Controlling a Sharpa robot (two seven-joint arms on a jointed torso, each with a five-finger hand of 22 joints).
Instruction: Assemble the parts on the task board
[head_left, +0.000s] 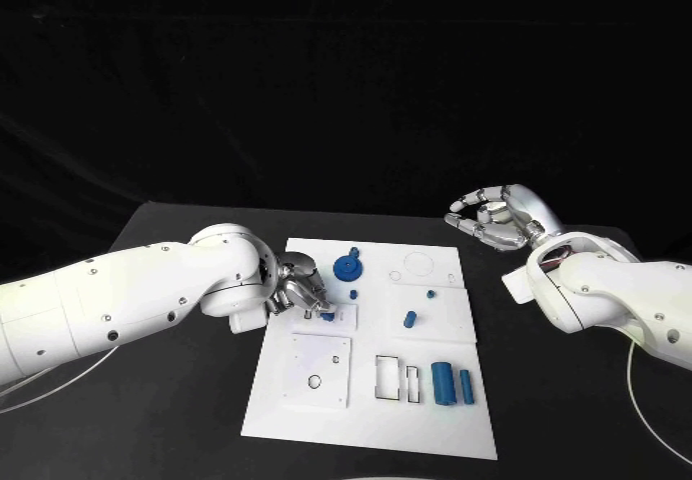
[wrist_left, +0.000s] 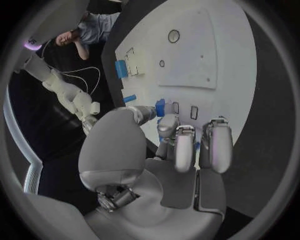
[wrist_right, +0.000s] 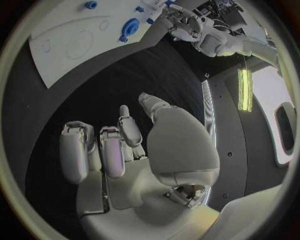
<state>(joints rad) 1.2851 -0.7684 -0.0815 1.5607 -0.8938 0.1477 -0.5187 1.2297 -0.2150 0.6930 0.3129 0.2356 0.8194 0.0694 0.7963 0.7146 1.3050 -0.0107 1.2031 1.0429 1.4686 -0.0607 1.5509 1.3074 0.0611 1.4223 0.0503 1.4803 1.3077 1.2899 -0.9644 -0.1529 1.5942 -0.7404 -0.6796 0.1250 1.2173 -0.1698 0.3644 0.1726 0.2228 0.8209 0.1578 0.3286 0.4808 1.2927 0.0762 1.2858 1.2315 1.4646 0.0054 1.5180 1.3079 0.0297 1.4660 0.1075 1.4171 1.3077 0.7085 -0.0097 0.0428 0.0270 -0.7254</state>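
The white task board (head_left: 375, 400) lies mid-table. My left hand (head_left: 300, 287) is low over the board's left side, thumb and a finger closed round a small blue part (head_left: 329, 316) that stands on the board; the same small blue part (wrist_left: 160, 107) sits between the thumb tip and a fingertip (wrist_left: 167, 123). A round blue gear-like part (head_left: 351, 268) lies just beyond it. Other small blue parts (head_left: 410, 319) lie near the middle, and two blue cylinders (head_left: 453, 384) lie at the near right. My right hand (head_left: 498, 217) hovers off the board's far right corner, fingers apart and holding nothing.
Rectangular slots (head_left: 392, 378) and round holes (head_left: 315, 381) mark the board's near half. Black table (head_left: 562, 420) surrounds the board. In the right wrist view the board (wrist_right: 69, 35), the gear-like part (wrist_right: 130, 25) and my left hand (wrist_right: 181, 22) lie far beyond the palm.
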